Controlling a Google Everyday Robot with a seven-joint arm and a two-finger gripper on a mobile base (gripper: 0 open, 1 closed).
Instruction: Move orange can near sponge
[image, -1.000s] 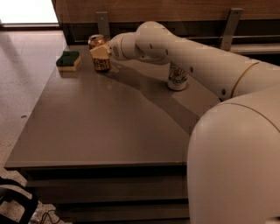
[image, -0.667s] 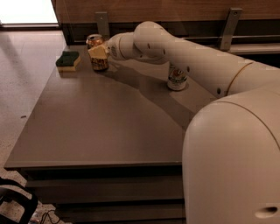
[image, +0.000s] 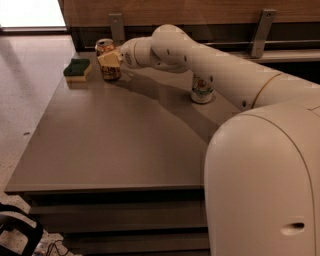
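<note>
The orange can (image: 106, 74) stands upright at the far left of the table, with its silver top showing. My gripper (image: 110, 59) is shut on the can's upper body, and the arm reaches in from the right. The sponge (image: 77, 69), yellow with a dark green top, lies flat just left of the can with a small gap between them.
A white and green can (image: 202, 90) stands right of centre, partly behind my arm. The brown table (image: 110, 150) ends at a left edge near the sponge. A wooden wall with metal brackets (image: 116, 26) runs behind it. My robot body (image: 265, 185) fills the lower right.
My gripper has moved the orange can a little to the left, closer to the sponge. The sponge and the white and green can have not moved.
</note>
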